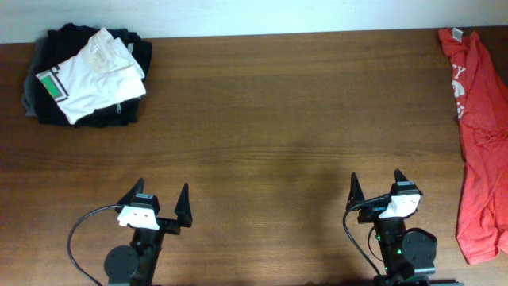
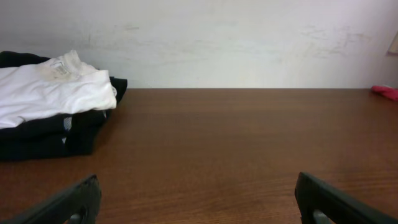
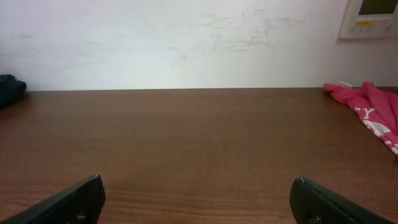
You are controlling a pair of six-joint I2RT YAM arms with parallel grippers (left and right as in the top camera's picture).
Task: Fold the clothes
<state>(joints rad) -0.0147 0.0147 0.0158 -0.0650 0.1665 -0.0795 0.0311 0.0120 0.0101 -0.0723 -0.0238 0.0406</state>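
Logging left gripper sitting at the near edge of the counter, jaws spread wide apart, holding nothing. Logging right gripper doing the same on the other side: jaws apart, clamping nothing. Confirming in both wrist views: nothing but bare wood between the fingers.

Moving outward. Finding the red-orange T-shirt lying along the right edge of the counter, well apart from the right gripper and farther again from the left. Seeing it stretched front to back, rumpled, with white lettering partly showing and a white neck label at the far end. Not seeing its full extent, with part running out of the overhead frame.

Noting white garment with green patch resting on black folded garments at the far left corner; leaving these alone.

Judging step in hand: opening reach, no fold begun. Expecting next move to be calling for the right arm reaching rightward, pinching a hem or shoulder, dragging the shirt toward counter centre, then spreading it flat with both grippers.
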